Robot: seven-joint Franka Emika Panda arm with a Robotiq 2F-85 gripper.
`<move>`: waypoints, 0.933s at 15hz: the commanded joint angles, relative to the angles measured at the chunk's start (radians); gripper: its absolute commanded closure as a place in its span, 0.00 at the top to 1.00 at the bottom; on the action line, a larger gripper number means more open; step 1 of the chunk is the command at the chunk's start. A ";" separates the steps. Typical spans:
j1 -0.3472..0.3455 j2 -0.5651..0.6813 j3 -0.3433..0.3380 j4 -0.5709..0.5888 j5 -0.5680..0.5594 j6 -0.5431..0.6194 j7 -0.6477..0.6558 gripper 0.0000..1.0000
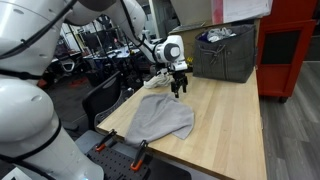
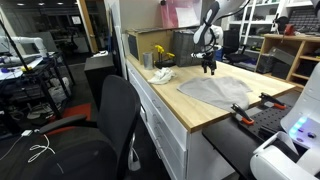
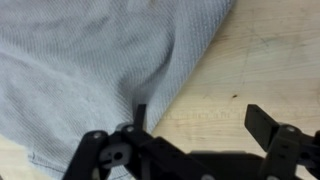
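Note:
A grey cloth point(image 1: 163, 118) lies crumpled on the wooden table point(image 1: 230, 120); it also shows in an exterior view point(image 2: 215, 90) and fills the upper left of the wrist view point(image 3: 90, 60). My gripper point(image 1: 180, 90) hovers just above the table at the cloth's far edge, also seen in an exterior view point(image 2: 210, 68). In the wrist view the gripper point(image 3: 200, 118) is open and empty. One finger sits over the cloth's edge, the other over bare wood.
A dark grey bin point(image 1: 225, 52) stands at the back of the table. A small white crumpled item point(image 2: 161, 75) and a yellow object point(image 2: 158, 50) lie near the table's far end. A black office chair point(image 2: 105, 120) stands beside the table.

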 commanded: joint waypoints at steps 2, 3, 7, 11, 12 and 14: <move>-0.030 0.075 -0.002 0.112 0.040 -0.121 0.095 1.00; -0.037 0.087 0.000 0.123 0.045 -0.143 0.109 1.00; -0.055 0.130 0.007 0.155 0.070 -0.202 0.153 0.74; -0.057 0.141 0.012 0.175 0.089 -0.180 0.189 0.53; -0.057 0.141 0.011 0.178 0.089 -0.179 0.196 0.46; -0.059 0.138 0.009 0.182 0.090 -0.176 0.209 0.31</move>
